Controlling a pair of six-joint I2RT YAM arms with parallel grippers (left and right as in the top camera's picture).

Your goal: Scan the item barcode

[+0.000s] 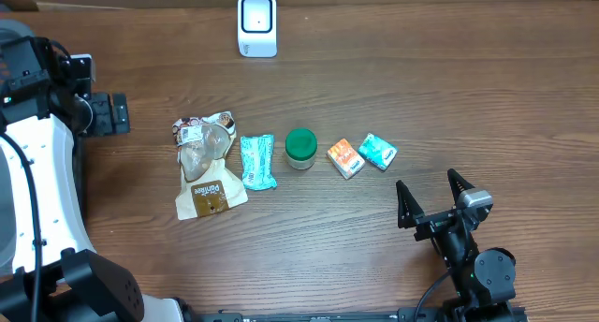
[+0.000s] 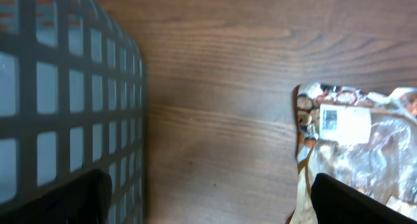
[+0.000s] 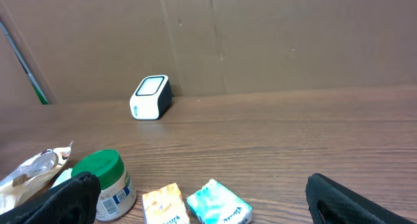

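Starting pick step: left fingers (image 2: 65, 201) and right fingers (image 3: 58, 201) spread wide, empty. Snack bag (image 1: 204, 168) lies at left end of the row on the worktop (image 1: 440, 79), scanner (image 1: 257, 24) at far edge. Next, probably: grasp bag, present barcode.

The jar lid (image 1: 300, 143) is green, scanner (image 1: 256, 24) white, table (image 1: 449, 88) wood-grained brown.

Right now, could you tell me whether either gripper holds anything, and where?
Nothing is held; the left gripper and the right gripper are both open and empty.
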